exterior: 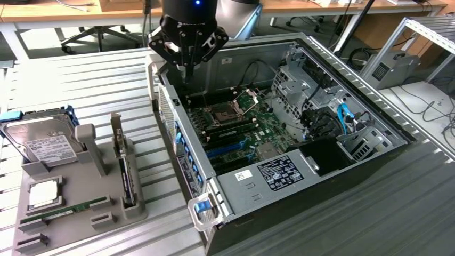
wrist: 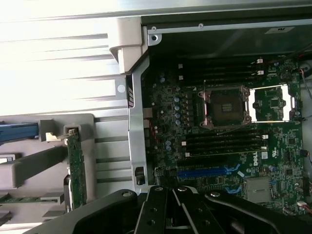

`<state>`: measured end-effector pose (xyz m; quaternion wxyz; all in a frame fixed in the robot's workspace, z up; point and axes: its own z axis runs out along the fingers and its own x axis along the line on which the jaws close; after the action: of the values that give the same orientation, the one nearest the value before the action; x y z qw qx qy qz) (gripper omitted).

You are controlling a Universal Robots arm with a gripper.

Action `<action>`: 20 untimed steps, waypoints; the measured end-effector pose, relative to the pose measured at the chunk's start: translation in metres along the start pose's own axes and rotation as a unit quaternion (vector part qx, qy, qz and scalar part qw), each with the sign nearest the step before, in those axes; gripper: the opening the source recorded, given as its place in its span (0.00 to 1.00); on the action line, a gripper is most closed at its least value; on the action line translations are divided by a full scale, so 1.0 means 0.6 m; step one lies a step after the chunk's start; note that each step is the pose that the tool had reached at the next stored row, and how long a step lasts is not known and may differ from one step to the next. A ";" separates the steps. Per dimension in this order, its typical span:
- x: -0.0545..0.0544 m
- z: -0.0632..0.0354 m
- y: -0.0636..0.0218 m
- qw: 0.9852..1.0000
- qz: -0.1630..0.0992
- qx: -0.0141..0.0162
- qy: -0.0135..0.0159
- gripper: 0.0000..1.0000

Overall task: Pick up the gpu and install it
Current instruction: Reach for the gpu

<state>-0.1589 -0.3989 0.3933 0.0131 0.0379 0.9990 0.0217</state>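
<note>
Black fingers [exterior: 189,72], pressed together and empty, are hovering over the open metal computer case [exterior: 363,92]. The green-boarded gpu card [exterior: 128,178] is standing at eight o'clock, unpicked; grasping it is calling for parted fingers.

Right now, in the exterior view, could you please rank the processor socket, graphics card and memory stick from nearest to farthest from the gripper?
1. Processor socket, inside the case, nearest the gripper.
2. Graphics card, on edge in the grey holder, exterior view's left.
3. Memory stick, flat at that holder's front.
</note>
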 end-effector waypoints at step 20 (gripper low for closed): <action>0.012 0.000 -0.001 1.000 0.000 0.000 0.000 0.11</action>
<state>-0.1660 -0.3989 0.3933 0.0131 0.0379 0.9990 0.0217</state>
